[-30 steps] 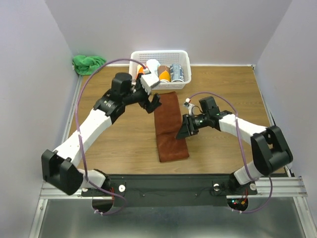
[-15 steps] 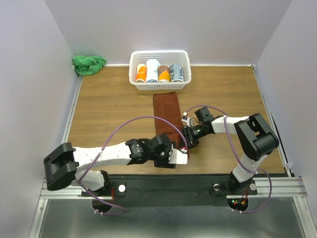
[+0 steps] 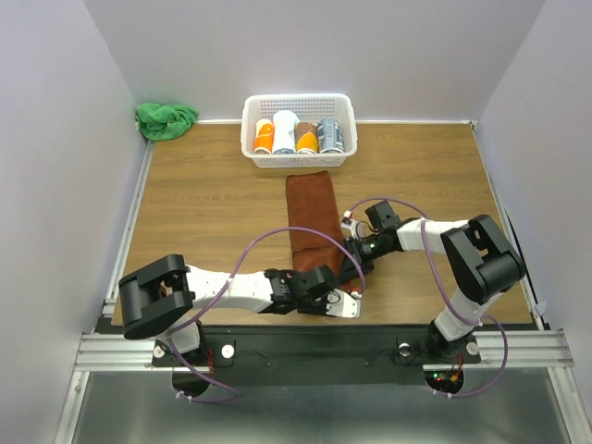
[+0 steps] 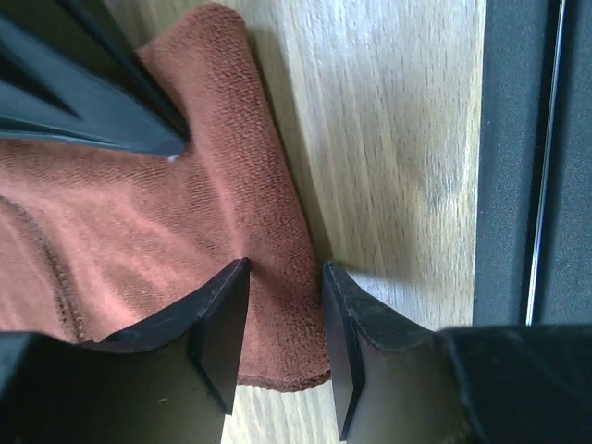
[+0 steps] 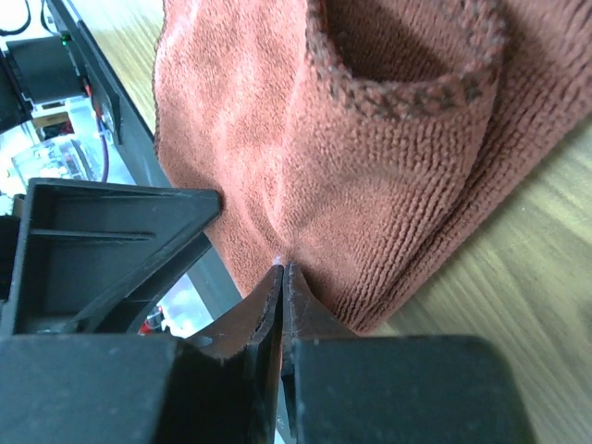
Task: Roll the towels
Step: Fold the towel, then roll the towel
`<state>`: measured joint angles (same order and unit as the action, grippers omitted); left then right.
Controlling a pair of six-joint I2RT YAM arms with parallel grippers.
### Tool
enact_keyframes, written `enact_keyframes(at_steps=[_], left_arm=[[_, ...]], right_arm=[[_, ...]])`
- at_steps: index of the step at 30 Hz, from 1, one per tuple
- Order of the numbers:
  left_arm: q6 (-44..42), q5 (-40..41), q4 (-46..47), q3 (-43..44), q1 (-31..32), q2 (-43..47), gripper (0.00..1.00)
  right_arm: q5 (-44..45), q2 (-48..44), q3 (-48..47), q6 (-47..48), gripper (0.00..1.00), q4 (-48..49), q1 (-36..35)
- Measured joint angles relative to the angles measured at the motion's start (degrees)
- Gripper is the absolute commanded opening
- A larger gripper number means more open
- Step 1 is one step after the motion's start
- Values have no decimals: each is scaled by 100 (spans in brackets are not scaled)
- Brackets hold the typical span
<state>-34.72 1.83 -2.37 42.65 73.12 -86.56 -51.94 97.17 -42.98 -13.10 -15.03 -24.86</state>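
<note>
**Right gripper pinched on the near end of the brown towel (image 3: 310, 208), left still closing, roll not started yet**

Going left to right from the overhead: a green towel (image 3: 166, 118) sits crumpled in the far left corner. The white basket (image 3: 298, 159) at the back has four finished rolls standing in it. The brown one lies flat in a long strip just in front of the basket, running toward the arms.

The left gripper (image 4: 285, 268) is at the towel's near end. Its jaws are narrow, with the thick folded edge between them, not yet squeezed. Right next to it, the right gripper (image 5: 283, 268) has its jaws pressed fully together on a little pucker of cloth.

Stuff I'd worry about:

- That right pinch looks really shallow. I'd guess it's only got the top layer, so it could pop out or peel the fold open once the curl begins.
- The grips are toward opposite sides of the end. If they turn unevenly, the roll could come out skewed, or as a cone.
- The fingers are nearly touching each other, so any sideways drift and they bump.
- The near end is close to the black table rail, so there's not much room to tuck under.
</note>
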Motion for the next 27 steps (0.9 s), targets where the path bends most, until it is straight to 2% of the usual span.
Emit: enact_keyframes(at_steps=[2,5,6,10,19,27], left_arm=[[-15,0,4,0,2,-28,46],[-20,-2,26,0,2,-48,26],[-48,-4,42,0,2,-63,15],[-79,-74,28,0,2,-92,1],[-81,-671,-398,66,0,35,0],[31,-1392,-1113,730,-411,48,0]], right_arm=[[24,-20,2,2,5,7,0],[44,-20,2,2,2,4,0],[46,-28,-2,4,2,0,0],[61,-251,-94,11,1,-129,0],[275,-619,-1167,46,4,-46,-2],[243,299,-763,186,1,-72,-9]])
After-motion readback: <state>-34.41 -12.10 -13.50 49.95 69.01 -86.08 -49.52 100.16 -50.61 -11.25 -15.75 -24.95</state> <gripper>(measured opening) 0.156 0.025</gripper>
